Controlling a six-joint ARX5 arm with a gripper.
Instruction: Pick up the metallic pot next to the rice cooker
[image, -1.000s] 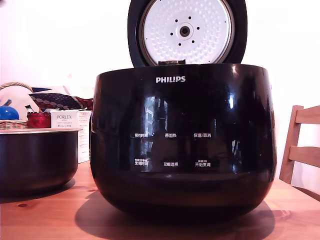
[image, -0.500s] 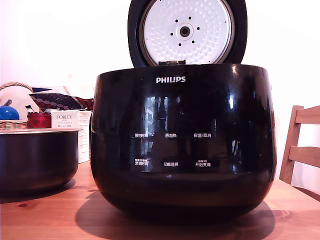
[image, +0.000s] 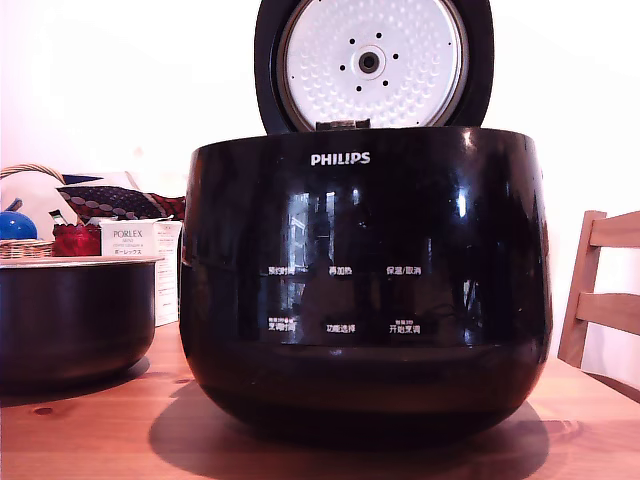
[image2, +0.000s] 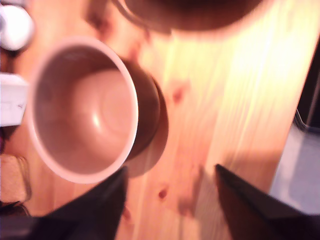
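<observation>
Nothing on the table has shifted; my gripper, fingers spread and empty, hovers above the metallic pot beside the rice cooker.

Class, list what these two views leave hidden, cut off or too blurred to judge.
- Rice cooker interior: exterior view, hidden by its own black wall.
- Pot: exterior view, cut off by the left edge; inside hidden below its rim.
- Arm and gripper: absent from the exterior view; wrist view shows only blurred fingertips.
- Box lettering: wrist view, too blurred.
- Chair: exterior view, cut off at the right edge.
</observation>
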